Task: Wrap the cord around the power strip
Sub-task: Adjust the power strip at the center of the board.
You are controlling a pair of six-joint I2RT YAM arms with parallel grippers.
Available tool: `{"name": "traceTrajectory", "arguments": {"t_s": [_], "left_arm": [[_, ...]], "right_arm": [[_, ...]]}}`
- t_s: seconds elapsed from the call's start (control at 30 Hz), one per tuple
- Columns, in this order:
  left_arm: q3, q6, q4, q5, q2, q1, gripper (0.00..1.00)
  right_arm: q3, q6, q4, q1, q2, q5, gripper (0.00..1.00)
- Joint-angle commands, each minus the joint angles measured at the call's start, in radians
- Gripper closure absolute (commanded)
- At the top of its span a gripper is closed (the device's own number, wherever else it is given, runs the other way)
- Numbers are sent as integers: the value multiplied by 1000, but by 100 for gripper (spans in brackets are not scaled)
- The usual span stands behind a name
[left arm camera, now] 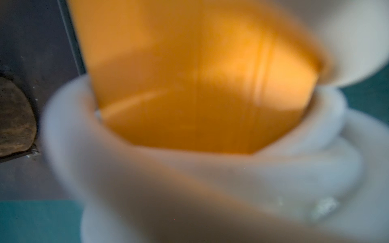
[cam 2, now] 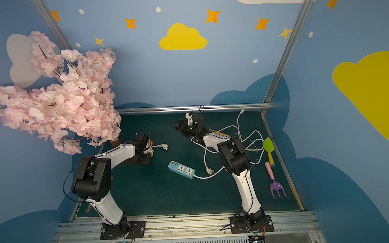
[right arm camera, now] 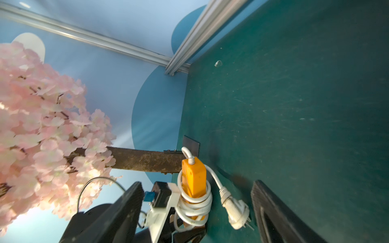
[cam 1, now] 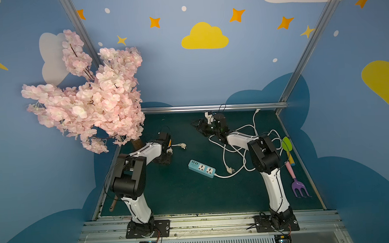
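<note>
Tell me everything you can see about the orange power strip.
The orange strip is a small boxy block of smooth plastic. It lies roughly level near the tree trunk, at the mat's left edge. Its white cord leaves the far end through a ribbed collar and wraps the other half in several tight coils. The plug rests on the mat. The left end effector seems to grip the coiled end.

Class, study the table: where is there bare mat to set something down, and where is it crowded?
Bare: the front band of mat between the arm bases, nearer than the blue power strip; also a patch between the back rail and the left plug. Crowded: the right side, with loose white cords and garden toys.
</note>
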Motion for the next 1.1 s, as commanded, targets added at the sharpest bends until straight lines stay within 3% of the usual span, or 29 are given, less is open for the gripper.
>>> {"name": "traceTrajectory", "arguments": {"t_s": [0.0,0.37,0.87,1.07], "left_arm": [[-15,-9,-117,1,17,24,47],[-7,-22,-100,36,-58,48,29],[6,-23,-118,84,-143,50,19],[35,-22,-153,78,-183,50,18]], "right_arm": [[-4,-65,-8,-1,-66,-17,17],[13,-87,-33,19,-58,-34,17],[50,-105,-62,31,-38,-53,18],[36,-227,-172,35,-70,-43,17]]}}
